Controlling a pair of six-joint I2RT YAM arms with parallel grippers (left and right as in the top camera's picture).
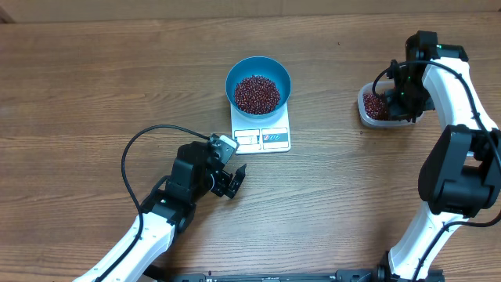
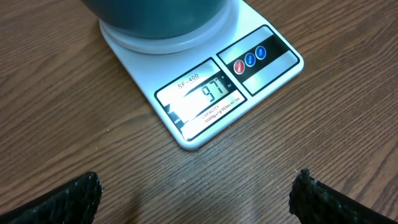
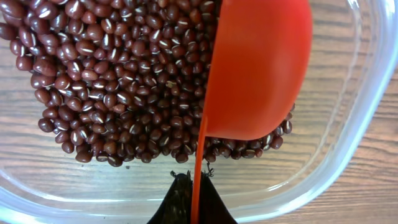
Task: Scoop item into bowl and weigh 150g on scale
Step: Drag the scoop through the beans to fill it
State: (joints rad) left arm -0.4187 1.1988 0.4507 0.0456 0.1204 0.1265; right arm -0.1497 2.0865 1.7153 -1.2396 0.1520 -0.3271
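The teal-blue bowl (image 1: 232, 78) stands on the white scale (image 1: 262, 139) with a heap of dark red beans (image 1: 257, 94) in it. In the left wrist view the scale's display (image 2: 208, 93) is lit, and the bowl's underside (image 2: 155, 15) shows at the top. My left gripper (image 1: 231, 182) (image 2: 198, 186) is held open above the table just in front of the scale, with nothing between its fingers. My right gripper (image 1: 399, 98) (image 3: 198, 186) is shut on the thin handle of a red scoop (image 3: 261, 68), whose cup is turned on edge against the beans (image 3: 112, 81) in the clear tub (image 3: 367, 112).
The clear plastic tub (image 1: 362, 106) of beans sits at the right of the wooden table, well apart from the scale. A black cable (image 1: 137, 153) loops beside the left arm. Three coloured buttons (image 2: 250, 59) sit on the scale's panel.
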